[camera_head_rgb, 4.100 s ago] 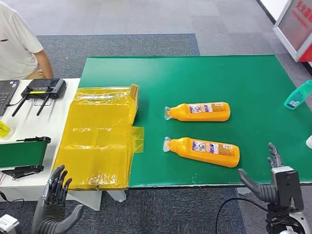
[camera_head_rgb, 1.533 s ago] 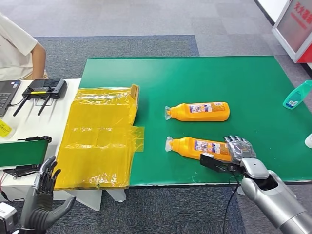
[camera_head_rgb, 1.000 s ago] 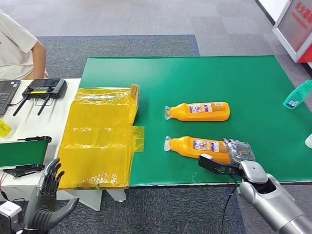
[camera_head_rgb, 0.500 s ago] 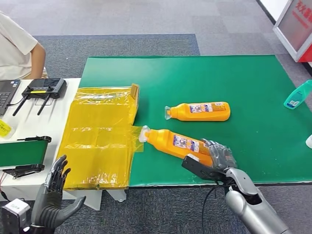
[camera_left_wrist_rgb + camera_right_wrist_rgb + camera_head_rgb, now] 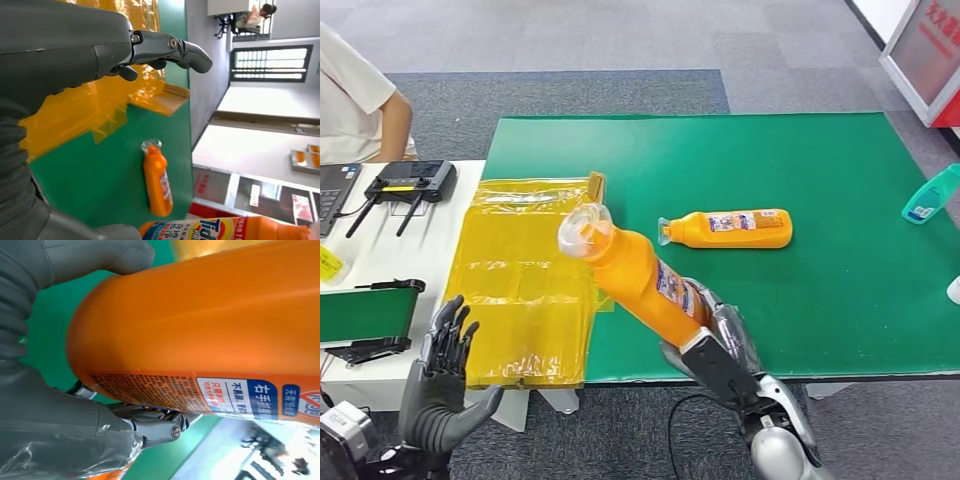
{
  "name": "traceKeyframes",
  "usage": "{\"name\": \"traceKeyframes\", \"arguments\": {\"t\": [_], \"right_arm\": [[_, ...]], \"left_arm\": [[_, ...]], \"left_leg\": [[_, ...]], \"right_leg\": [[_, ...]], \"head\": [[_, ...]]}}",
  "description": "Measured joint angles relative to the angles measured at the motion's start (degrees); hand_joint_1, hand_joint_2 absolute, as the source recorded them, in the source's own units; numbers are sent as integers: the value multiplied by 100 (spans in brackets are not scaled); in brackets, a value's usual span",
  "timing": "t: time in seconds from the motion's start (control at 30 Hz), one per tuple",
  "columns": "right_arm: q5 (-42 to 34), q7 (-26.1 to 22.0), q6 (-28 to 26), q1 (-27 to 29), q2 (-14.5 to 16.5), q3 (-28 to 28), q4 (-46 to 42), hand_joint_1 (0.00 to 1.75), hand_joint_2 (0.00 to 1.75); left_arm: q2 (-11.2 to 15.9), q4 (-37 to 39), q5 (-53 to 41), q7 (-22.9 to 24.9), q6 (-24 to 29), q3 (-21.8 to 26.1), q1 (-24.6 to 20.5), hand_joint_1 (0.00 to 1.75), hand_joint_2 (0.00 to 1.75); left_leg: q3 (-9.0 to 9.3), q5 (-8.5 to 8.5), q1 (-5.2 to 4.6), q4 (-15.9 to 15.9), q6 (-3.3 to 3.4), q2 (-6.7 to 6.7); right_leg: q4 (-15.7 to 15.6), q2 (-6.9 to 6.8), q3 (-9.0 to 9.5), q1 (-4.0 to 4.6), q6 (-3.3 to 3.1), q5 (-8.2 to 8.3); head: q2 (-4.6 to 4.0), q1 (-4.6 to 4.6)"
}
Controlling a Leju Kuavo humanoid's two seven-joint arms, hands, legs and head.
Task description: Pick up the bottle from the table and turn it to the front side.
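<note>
Orange bottle (image 5: 641,280) gripped at base by right hand (image 5: 712,345), raised, tilted; left hand (image 5: 441,385) open.

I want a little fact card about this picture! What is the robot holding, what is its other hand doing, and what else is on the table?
Held bottle: orange bottle, lifted off the table, tilted, clear cap end pointing up and away from the robot
Right hand: right hand grips the bottle's base end
Left hand: left hand holds nothing, fingers spread, raised above table height
Second bottle: another orange bottle lying on the green mat
Yellow sheet: yellow plastic sheet on the mat's left side
Far right: teal bottle at the mat's edge
</note>
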Motion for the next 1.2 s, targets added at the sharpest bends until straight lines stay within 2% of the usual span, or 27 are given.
{"name": "traceKeyframes", "arguments": {"t": [0.23,0.37,0.5,0.67,0.9,1.07,1.2], "right_arm": [[636,-415,-993,170,348,479,-177,175,175],[662,-662,-1543,242,387,820,-125,175,175],[705,-865,-1859,267,385,1055,9,175,175],[1185,-876,-2237,259,385,1307,258,175,175],[1299,-885,-2694,96,360,1581,706,175,175],[1321,-873,-2859,-5,335,1717,933,175,175],[1447,-732,-2920,-130,331,1833,1097,175,175]], "left_arm": [[115,28,325,189,78,-874,-467,0,175],[185,45,656,167,42,-1377,-751,0,175],[273,84,934,299,-92,-1729,-1056,0,175],[370,288,1044,484,-96,-1956,-1417,0,175],[521,444,935,571,66,-2087,-1760,0,175],[636,528,572,750,168,-2198,-1953,0,175],[723,713,117,1004,130,-2487,-2208,0,175]], "left_leg": [[1,1,0,0,-1,0],[0,0,0,0,-1,0],[0,-1,0,0,-1,0],[1,1,1,0,-3,0],[1,1,0,0,-3,1],[1,1,0,0,-3,1],[0,1,0,0,-3,1]], "right_leg": [[0,0,0,0,-1,0],[0,0,0,0,0,0],[0,0,0,0,0,0],[0,1,-1,1,-1,1],[0,1,-2,0,-1,1],[0,1,-3,0,-1,1],[0,1,-3,0,-1,1]], "head": [[0,1],[0,1],[0,1],[0,0],[0,1],[0,1],[0,0]]}}
